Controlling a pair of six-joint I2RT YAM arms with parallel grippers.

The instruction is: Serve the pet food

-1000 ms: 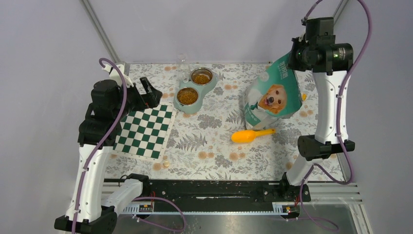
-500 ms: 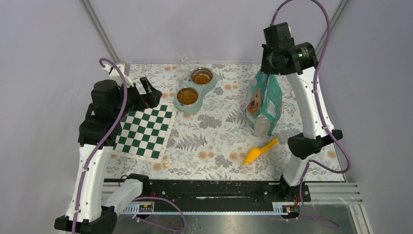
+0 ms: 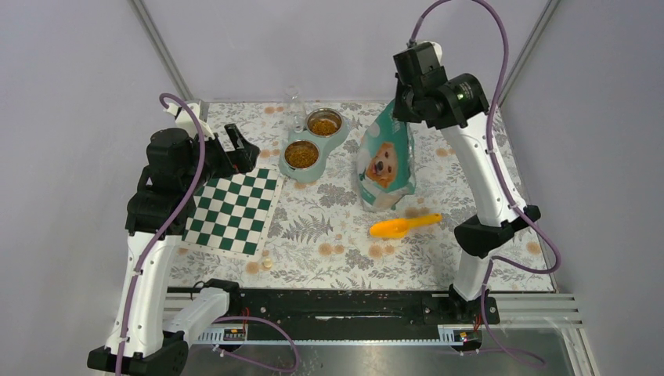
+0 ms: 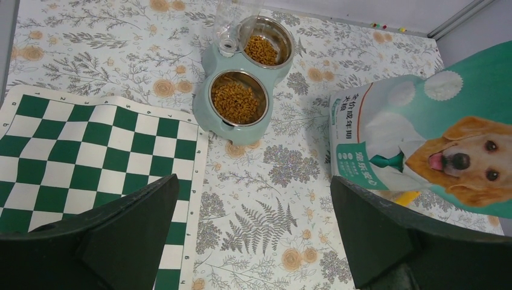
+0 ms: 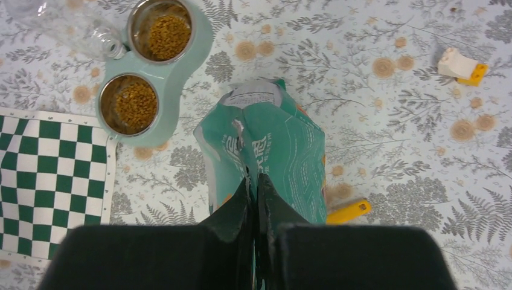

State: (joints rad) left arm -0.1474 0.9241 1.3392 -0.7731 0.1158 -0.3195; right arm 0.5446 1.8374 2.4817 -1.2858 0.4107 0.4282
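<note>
Right end effector (image 5: 253,181), clamped on the top seam of the pet food pouch (image 3: 385,164), holds it upright, long axis vertical, just right of the twin bowl (image 3: 316,146) on the desk (image 3: 329,227). Kibble (image 4: 236,101) lies in both cups. Left end effector (image 4: 253,187) hovers wide open, nearer the bowl.
</note>
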